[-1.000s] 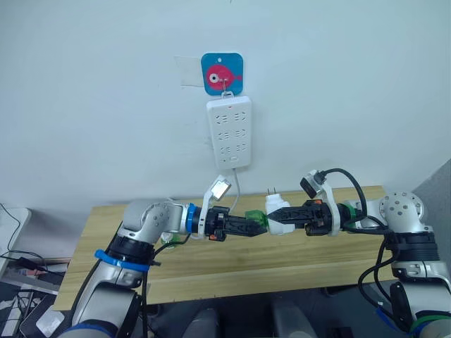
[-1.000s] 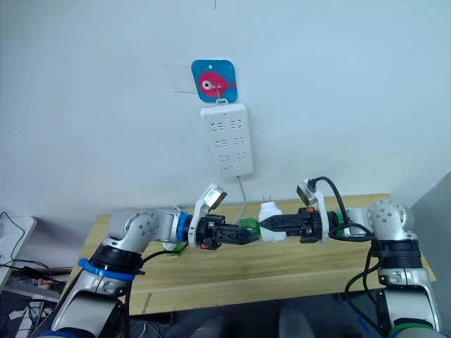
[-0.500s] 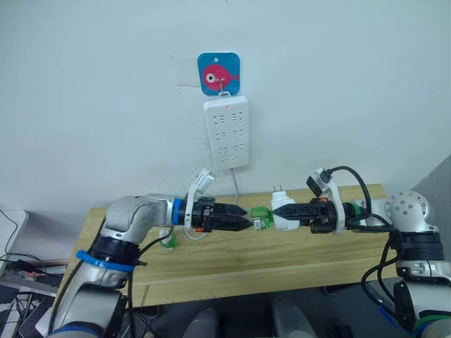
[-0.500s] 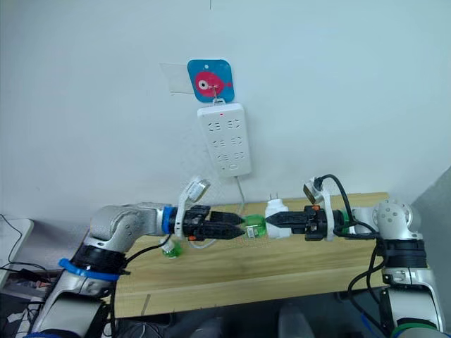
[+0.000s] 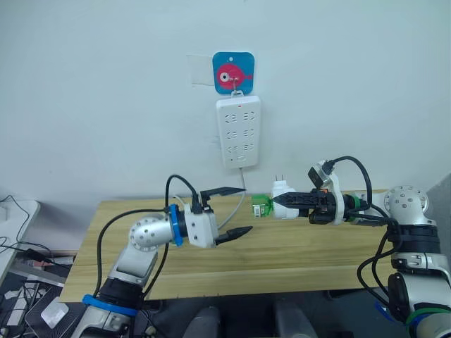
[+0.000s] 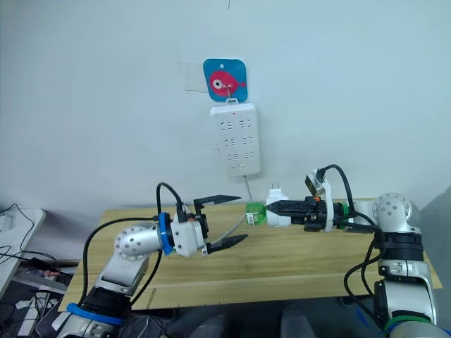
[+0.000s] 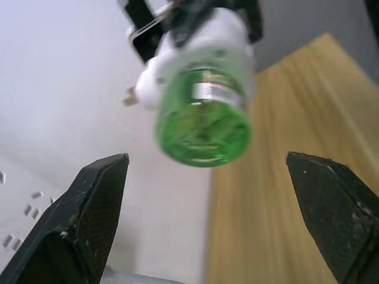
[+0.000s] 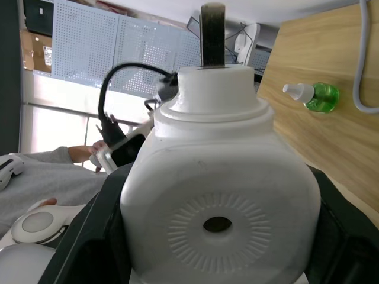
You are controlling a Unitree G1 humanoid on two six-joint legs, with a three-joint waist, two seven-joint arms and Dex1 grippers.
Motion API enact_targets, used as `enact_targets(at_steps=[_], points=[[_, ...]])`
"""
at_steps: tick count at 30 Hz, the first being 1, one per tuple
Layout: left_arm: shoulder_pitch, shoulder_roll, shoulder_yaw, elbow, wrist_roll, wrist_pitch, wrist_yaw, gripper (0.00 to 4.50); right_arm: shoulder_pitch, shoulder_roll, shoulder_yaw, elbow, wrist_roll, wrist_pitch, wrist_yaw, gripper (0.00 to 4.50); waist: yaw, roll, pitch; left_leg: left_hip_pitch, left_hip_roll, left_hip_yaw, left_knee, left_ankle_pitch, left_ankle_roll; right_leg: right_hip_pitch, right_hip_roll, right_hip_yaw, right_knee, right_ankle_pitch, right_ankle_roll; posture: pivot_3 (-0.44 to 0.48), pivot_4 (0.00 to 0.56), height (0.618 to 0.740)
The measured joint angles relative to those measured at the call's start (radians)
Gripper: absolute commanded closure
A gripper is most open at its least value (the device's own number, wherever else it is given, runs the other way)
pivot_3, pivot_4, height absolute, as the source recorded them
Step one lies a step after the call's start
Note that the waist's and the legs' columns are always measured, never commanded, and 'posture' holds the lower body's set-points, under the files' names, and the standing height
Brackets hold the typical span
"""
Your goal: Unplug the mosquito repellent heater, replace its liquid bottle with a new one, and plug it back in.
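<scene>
Right hand (image 5: 276, 203) is pinching the small white rounded plastic heater (image 5: 283, 207) in mid-air above the wooden bench (image 5: 296, 253), green bottle (image 5: 261, 206) sticking out toward the left hand (image 5: 234, 211), which is hanging spread wide, empty. Black fingers are hiding the heater's sides.

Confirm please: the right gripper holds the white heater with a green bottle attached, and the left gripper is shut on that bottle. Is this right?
Not quite. The right gripper does hold the heater with the green bottle attached, but the left gripper is open and apart from that bottle. The left eye view shows this.
</scene>
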Motion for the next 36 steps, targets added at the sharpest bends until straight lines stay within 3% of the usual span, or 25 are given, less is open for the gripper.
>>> enact_targets(at_steps=[10, 13, 18, 24, 27, 29, 32, 34, 36], points=[[-0.133, -0.031, -0.045, 0.160, 0.108, -0.201, 0.160, 0.03, 0.005, -0.006, 0.009, -0.005, 0.038, 0.000, -0.011, 1.50, -0.003, 0.000, 0.000, 0.000, -0.001, 0.001, 0.001, 0.000, 0.000, 0.000, 0.001, -0.001, 0.001, 0.002, 0.003, -0.077, 0.131, 0.740], [-0.142, -0.021, -0.074, 0.174, 0.107, -0.223, 0.167, 0.61, 0.006, -0.005, 0.009, -0.007, 0.038, 0.000, -0.021, 1.50, -0.004, 0.000, 0.000, 0.000, -0.001, 0.001, 0.001, 0.000, 0.000, 0.000, 0.001, -0.001, 0.001, 0.002, 0.003, -0.079, 0.129, 0.740], [-0.144, 0.009, -0.115, 0.174, 0.095, -0.238, 0.165, 2.14, 0.014, -0.005, 0.009, -0.016, 0.039, 0.000, -0.022, 1.50, -0.004, 0.000, 0.000, 0.000, -0.001, 0.001, 0.001, 0.000, 0.000, 0.000, 0.001, -0.001, 0.001, 0.002, 0.003, -0.077, 0.126, 0.740], [-0.148, 0.041, -0.161, 0.162, 0.007, -0.195, 0.128, 2.23, 0.025, -0.004, 0.013, -0.029, 0.040, 0.000, -0.022, 1.50, -0.004, 0.000, 0.000, 0.000, -0.001, 0.000, 0.001, 0.000, 0.000, 0.000, 0.001, -0.001, 0.001, 0.002, 0.003, -0.077, 0.125, 0.740], [-0.118, 0.067, -0.196, 0.046, -0.161, 0.042, 0.039, 2.23, 0.023, -0.005, 0.010, -0.029, 0.037, 0.000, -0.017, 1.50, -0.010, 0.000, 0.000, 0.000, -0.001, 0.000, 0.001, 0.000, 0.001, 0.000, 0.001, -0.001, 0.001, 0.002, 0.004, -0.078, 0.126, 0.740], [-0.094, 0.096, -0.223, -0.093, -0.347, 0.372, -0.010, 2.23, 0.018, -0.021, 0.014, -0.035, 0.028, -0.003, -0.012, 1.50, -0.015, 0.000, 0.000, -0.001, -0.001, -0.001, 0.001, 0.000, 0.001, 0.000, 0.001, -0.002, 0.001, 0.002, 0.004, -0.075, 0.127, 0.740], [-0.112, 0.201, -0.220, -0.281, -0.799, 1.015, -0.016, 2.23, 0.017, -0.046, 0.060, -0.074, 0.019, -0.003, 0.028, 1.50, -0.026, 0.000, 0.000, -0.001, 0.000, -0.004, 0.001, 0.000, 0.001, 0.000, 0.003, -0.004, 0.002, 0.000, 0.005, -0.070, 0.130, 0.740], [-0.162, 0.233, -0.172, -0.282, -1.090, 1.378, 0.024, 2.23, 0.021, -0.052, 0.089, -0.092, 0.015, -0.006, 0.059, 1.50, -0.031, 0.000, 0.000, 0.000, 0.000, -0.004, 0.001, 0.000, 0.001, 0.000, 0.007, -0.005, 0.003, -0.001, 0.007, -0.072, 0.131, 0.740], [-0.212, 0.222, -0.127, -0.206, -1.290, 1.627, 0.079, 2.23, 0.023, -0.060, 0.112, -0.108, 0.002, -0.021, 0.086, 1.50, -0.034, 0.000, 0.000, 0.000, 0.000, -0.004, 0.002, 0.000, 0.001, 0.001, 0.008, -0.005, 0.002, -0.001, 0.007, -0.075, 0.131, 0.740]])
